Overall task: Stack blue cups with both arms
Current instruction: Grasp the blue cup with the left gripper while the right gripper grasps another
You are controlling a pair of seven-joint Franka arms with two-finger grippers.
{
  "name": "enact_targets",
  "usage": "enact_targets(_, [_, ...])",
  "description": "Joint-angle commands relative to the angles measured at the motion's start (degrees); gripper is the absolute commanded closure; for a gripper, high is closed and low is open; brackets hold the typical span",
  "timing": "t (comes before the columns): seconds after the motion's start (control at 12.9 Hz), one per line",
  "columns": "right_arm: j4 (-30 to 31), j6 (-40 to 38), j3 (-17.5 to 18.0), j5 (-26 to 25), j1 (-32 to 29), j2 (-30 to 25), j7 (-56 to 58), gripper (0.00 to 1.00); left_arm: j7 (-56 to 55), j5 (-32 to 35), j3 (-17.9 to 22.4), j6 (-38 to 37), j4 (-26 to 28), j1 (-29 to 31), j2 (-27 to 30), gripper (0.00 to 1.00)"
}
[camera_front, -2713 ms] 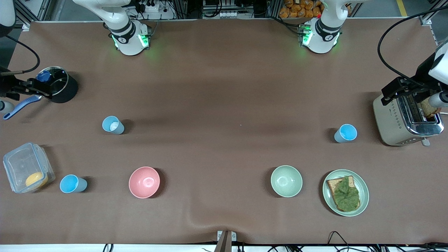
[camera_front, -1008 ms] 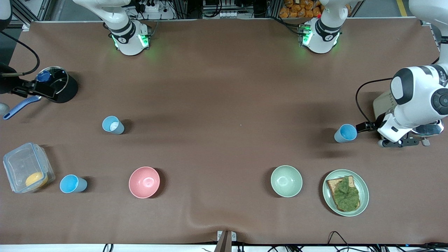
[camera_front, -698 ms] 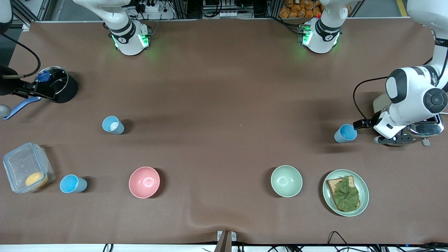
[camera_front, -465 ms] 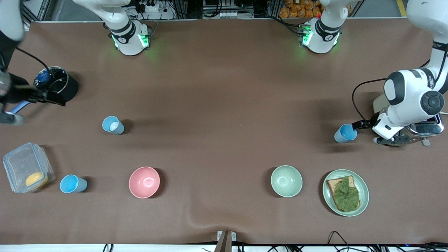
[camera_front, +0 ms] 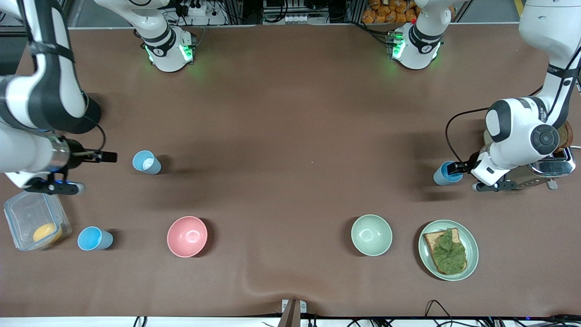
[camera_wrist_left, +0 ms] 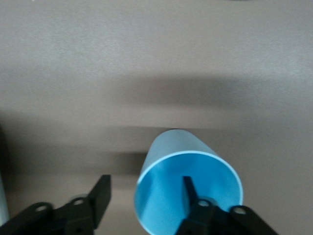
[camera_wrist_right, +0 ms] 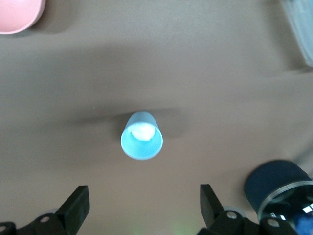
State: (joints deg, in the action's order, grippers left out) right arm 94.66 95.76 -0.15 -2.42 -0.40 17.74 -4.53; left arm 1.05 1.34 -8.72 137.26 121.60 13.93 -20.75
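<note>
Brown table [camera_front: 290,113]; three blue cups [camera_front: 146,162], pink bowl [camera_front: 187,236], green bowl [camera_front: 371,235], sandwich plate [camera_front: 448,250], toaster [camera_front: 535,170], clear container [camera_front: 34,222]

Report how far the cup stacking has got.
Done: nothing; all three blue cups stand apart. In hand: the left gripper straddles the rim of the cup beside the toaster, one finger inside; the open right gripper faces the cup holding something white. Left: lifting, nesting, plus the cup beside the plastic container.
</note>
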Motion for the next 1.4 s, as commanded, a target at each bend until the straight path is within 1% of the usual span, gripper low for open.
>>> enact_targets(0.0, [11.2,11.9,0.2,-0.7,0.0,-2.1,0.7,0.0,1.4,-1.3,-0.4,0.0,0.0,0.3,0.2,1.0])
enact_targets(0.16, [16.2,19.6,0.1,-0.7,-0.8,-1.7,3.0,0.0,2.0,-1.3,-0.7,-0.2,-0.3,0.4,1.1,1.0])
enact_targets(0.31, [19.2,24.0,0.2,-0.7,-2.8,-0.9,6.5,0.0,2.3,-1.4,-1.0,-1.1,-0.6,0.2,4.6,1.0])
enact_targets(0.39, [20.6,26.2,0.1,-0.7,-3.5,-0.3,8.1,0.0,2.4,-1.4,-1.9,-3.0,-1.6,0.5,5.9,1.0])
enact_targets(0.54, [22.3,28.2,0.2,-0.7,-4.6,0.8,10.6,0.0,2.6,-1.4,-3.2,-8.8,-7.2,0.1,7.2,1.0])
enact_targets(0.85, [22.5,28.2,0.2,-0.6,-5.0,2.8,12.5,0.0,2.0,-1.9,-5.9,-21.0,-18.8,0.0,7.0,1.0])
enact_targets(1.01, [22.5,28.2,0.2,-0.5,-5.0,3.6,12.6,0.0,1.6,-1.9,-7.5,-23.6,-23.0,-0.5,6.5,1.0])
enact_targets(1.16, [22.5,28.0,0.2,-0.5,-4.9,4.5,12.9,0.0,0.0,-1.8,-9.4,-24.0,-24.9,-0.7,6.5,1.0])
enact_targets(1.24, [22.5,27.8,0.2,-0.4,-4.9,4.8,13.3,0.11,-0.2,-1.8,-10.5,-25.0,-25.9,-0.7,6.5,1.0])
enact_targets(1.32, [22.5,27.6,0.2,-0.3,-4.9,4.9,13.4,0.31,-0.3,-1.7,-11.2,-26.3,-26.9,-0.7,6.4,1.0])
